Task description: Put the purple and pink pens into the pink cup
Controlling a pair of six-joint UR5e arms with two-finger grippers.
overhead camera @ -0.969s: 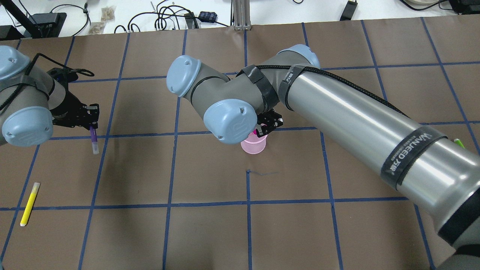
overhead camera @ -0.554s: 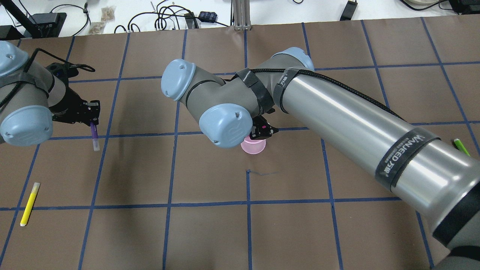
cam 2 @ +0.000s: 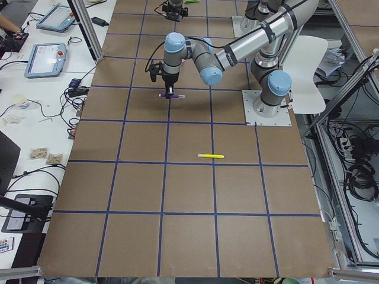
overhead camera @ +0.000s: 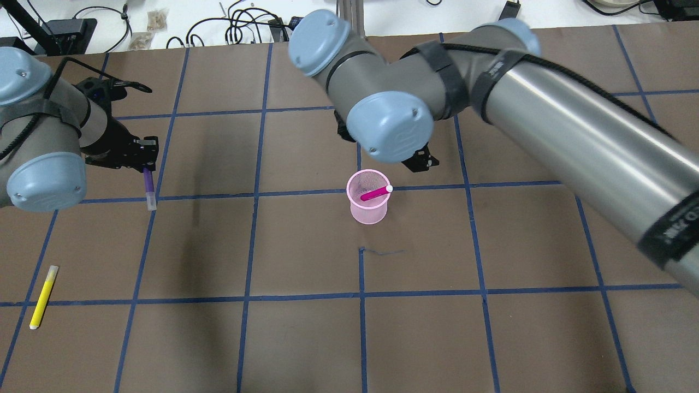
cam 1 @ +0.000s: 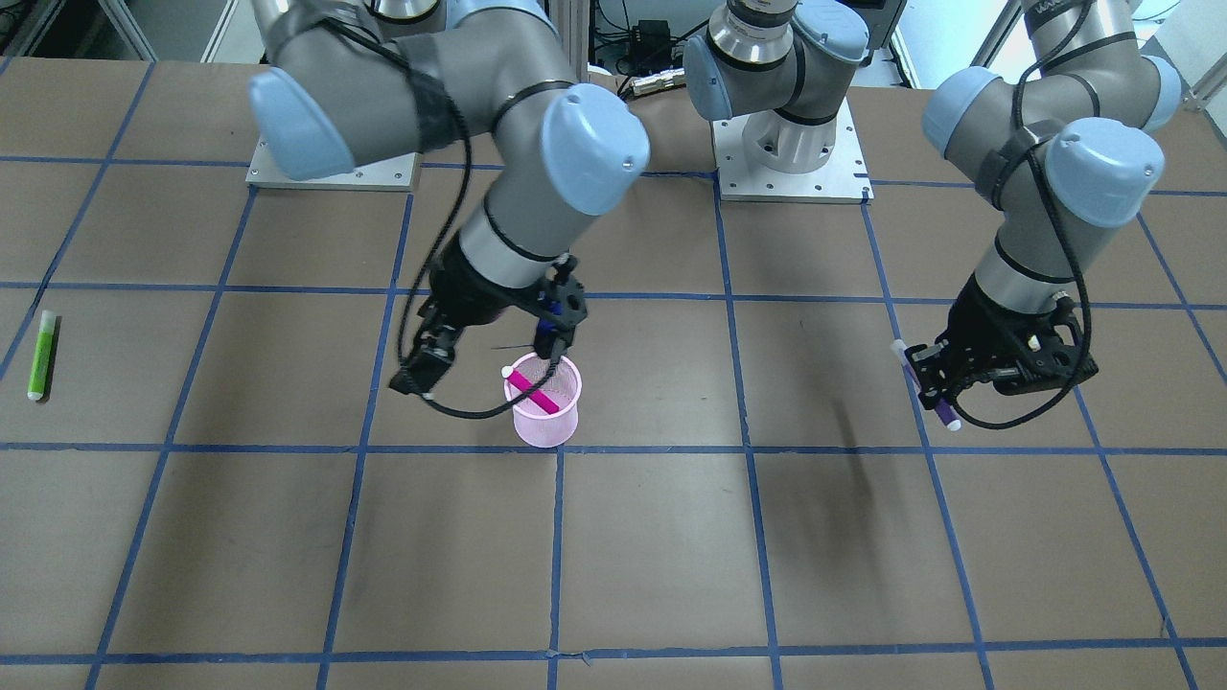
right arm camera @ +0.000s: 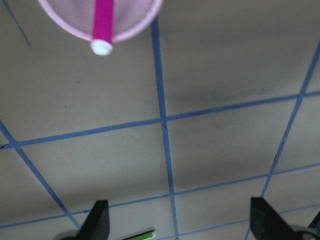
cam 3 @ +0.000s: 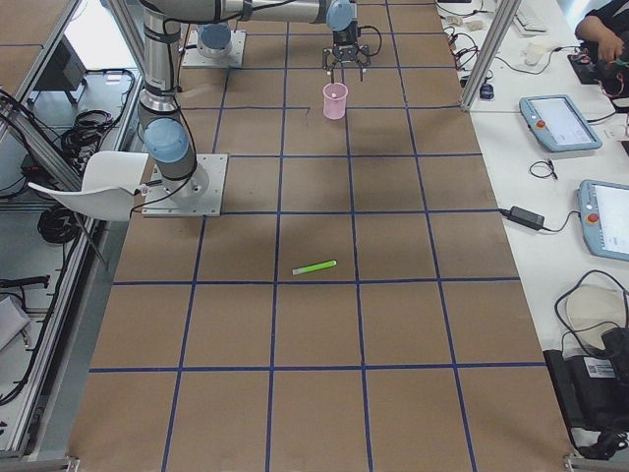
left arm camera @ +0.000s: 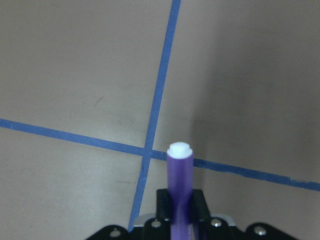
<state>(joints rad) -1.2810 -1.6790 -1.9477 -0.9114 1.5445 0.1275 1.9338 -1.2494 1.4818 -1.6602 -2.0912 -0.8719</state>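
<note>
The pink mesh cup (overhead camera: 369, 210) stands upright near the table's middle, and also shows in the front view (cam 1: 546, 422). The pink pen (overhead camera: 375, 192) leans inside it, white end on the rim, seen too in the right wrist view (right arm camera: 103, 22). My right gripper (cam 1: 489, 353) is open and empty, above and just behind the cup; in the right wrist view (right arm camera: 180, 220) its fingers stand wide apart. My left gripper (overhead camera: 144, 158) is shut on the purple pen (overhead camera: 148, 188), holding it above the table far left of the cup; it also shows in the left wrist view (left arm camera: 179, 180).
A yellow pen (overhead camera: 43, 296) lies at the near left of the table. A green pen (cam 1: 41, 355) lies far out on my right side. Cables (overhead camera: 240, 24) sit beyond the table's far edge.
My right gripper let go of the pink pen, which now rests in the cup, and rose and pulled back from it. My left gripper moved slightly right with the purple pen.
</note>
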